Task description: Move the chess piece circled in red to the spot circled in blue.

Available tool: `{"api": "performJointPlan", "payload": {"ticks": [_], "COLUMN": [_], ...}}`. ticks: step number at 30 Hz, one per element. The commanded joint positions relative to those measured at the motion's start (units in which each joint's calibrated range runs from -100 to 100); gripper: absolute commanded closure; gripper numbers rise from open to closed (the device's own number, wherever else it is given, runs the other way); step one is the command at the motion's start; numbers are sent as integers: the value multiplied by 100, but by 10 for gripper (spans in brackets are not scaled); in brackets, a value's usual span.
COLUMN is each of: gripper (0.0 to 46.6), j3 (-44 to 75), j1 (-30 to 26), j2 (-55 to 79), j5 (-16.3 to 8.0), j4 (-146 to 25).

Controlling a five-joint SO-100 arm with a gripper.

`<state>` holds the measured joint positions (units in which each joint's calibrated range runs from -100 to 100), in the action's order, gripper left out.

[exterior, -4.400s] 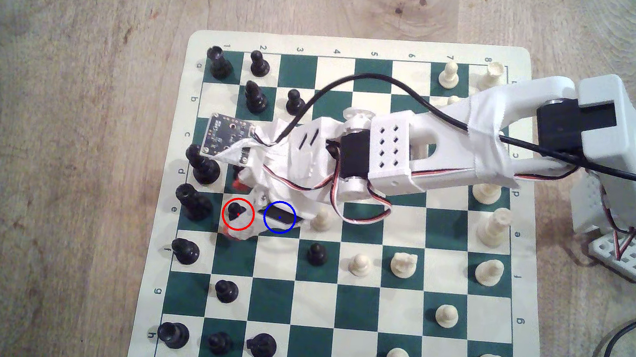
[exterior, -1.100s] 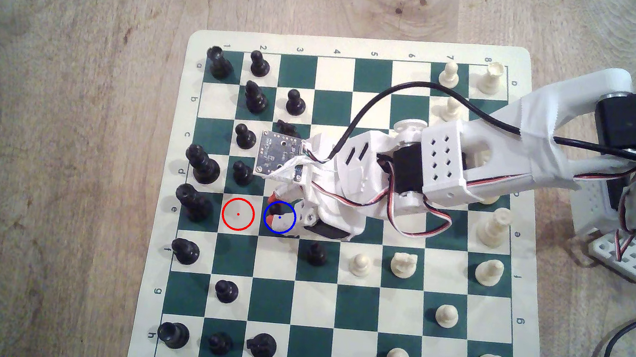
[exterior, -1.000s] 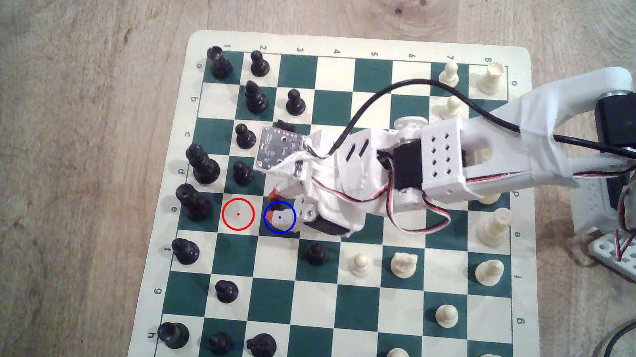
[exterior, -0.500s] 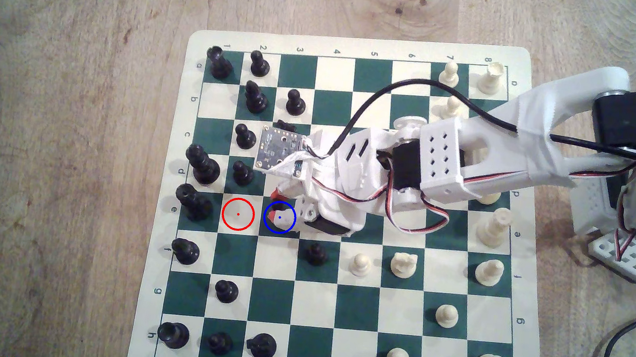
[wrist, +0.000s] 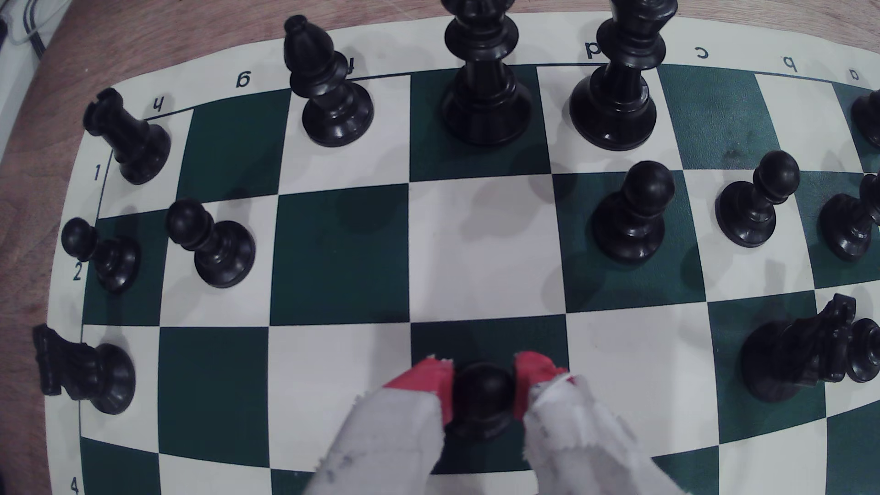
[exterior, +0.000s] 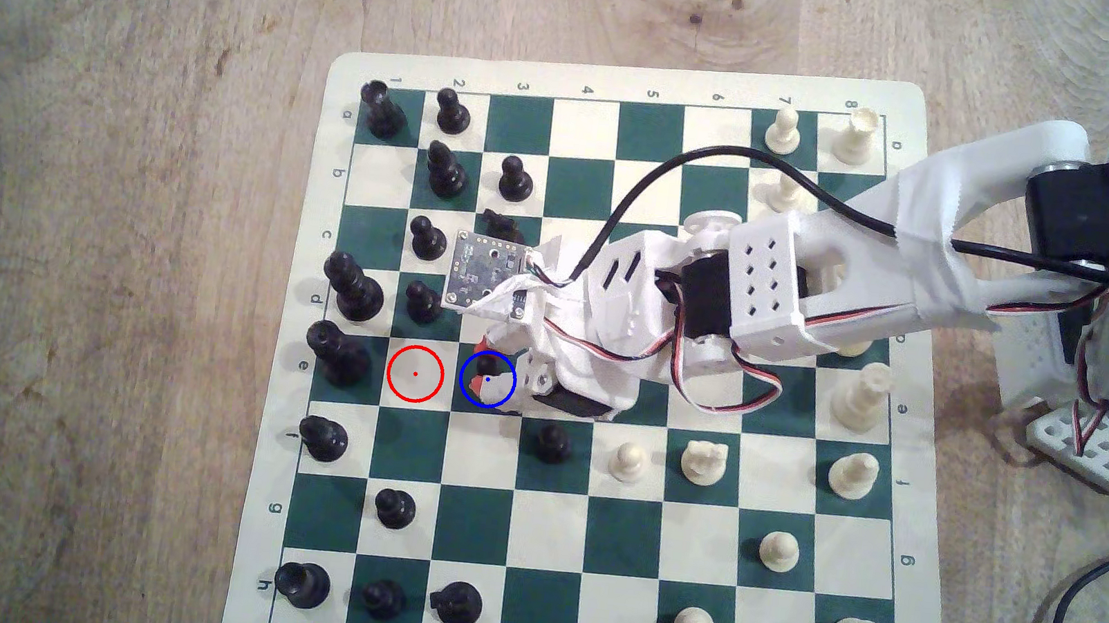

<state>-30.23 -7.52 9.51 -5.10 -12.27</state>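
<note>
I see my pincer [wrist: 483, 381] pinching the black pawn [wrist: 483, 397] by its head between red-tipped fingers [wrist: 431, 383]. The pawn sits on the blue-ringed green square [exterior: 498, 399], beside the bare red-ringed white square [exterior: 415, 374].

Black pawn [wrist: 483, 397] upright on blue-ringed square [exterior: 499, 399]

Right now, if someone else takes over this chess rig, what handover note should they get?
Pincer: shut on the black pawn, red fingertips either side of its head.
Pawn: over the dark green square ringed in blue; the exterior view shows it inside that ring. Whether its base touches the board cannot be told.
Red-ringed white square: bare, so the pickup and carry are done.
Left: seat the pawn if needed, open the pincer, lift straight up, minding the black pawn one square away.
</note>
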Motion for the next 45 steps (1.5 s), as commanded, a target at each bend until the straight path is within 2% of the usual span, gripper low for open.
{"api": "performJointPlan", "payload": {"ticks": [1,5,6,10,15,23,26,30,33,35,36,37,39,40,41,42,45], "gripper": [460,457,414,298,241,218,218,268,294,314,332,376,404,450,464,464,464], "j3": [167,167,167,258,339,630,602,-377,-1347,-1836,-2090,-2571,-3015,-3269,-3695,-3876,-4357], "j1": [21,21,13,29,130,248,248,279,318,373,404,420,412,389,389,412,443], "j2": [-145,-145,-153,-246,-357,-1036,-1443,-2233,-2810,-3150,-3302,-3583,-3880,-4007,-4321,-4457,-4958], "j5": [24,24,24,24,44,54,151,327,650,684,679,654,635,635,698,781,835], "j4": [113,113,113,-10,-132,-640,-804,-165,416,842,1096,1620,2071,2390,2783,2939,3438]}}
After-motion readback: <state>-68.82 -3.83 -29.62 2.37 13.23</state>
